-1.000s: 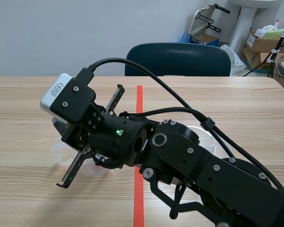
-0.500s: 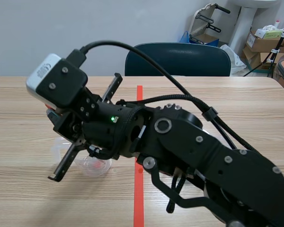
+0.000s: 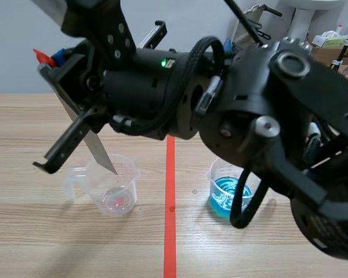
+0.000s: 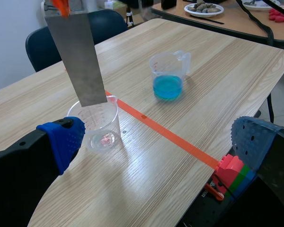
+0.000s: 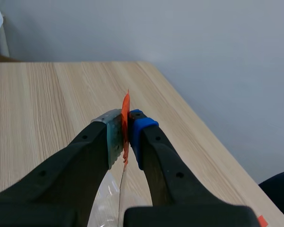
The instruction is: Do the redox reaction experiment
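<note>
A grey metal strip (image 3: pixel 97 149) with orange tape at its top hangs from my right gripper (image 3: pixel 51 60), which is shut on it. The right arm comes in from the right and is raised across the table. The strip's lower end sits at the mouth of a clear beaker (image 3: pixel 113 191) with a reddish trace in its bottom. A second beaker (image 3: pixel 227 194) holds blue liquid right of the tape line. In the right wrist view the strip (image 5: pixel 125 116) is edge-on between the pads. My left gripper (image 4: pixel 156 146) is open, raised over the table, facing the strip (image 4: pixel 80 61) and clear beaker (image 4: pixel 95 126).
A dark chair (image 4: pixel 42 45) stands at the table's far side. Cardboard boxes (image 3: pixel 325 49) are stacked in the back corner of the room. Another table with dishes (image 4: pixel 227 14) lies beyond the blue beaker (image 4: pixel 169 78). The table edge (image 4: pixel 274 90) is well away from that beaker.
The right arm has risen and lifted the strip, which now hangs with its lower end at the clear beaker's mouth. The blue beaker has come into view under the arm.
</note>
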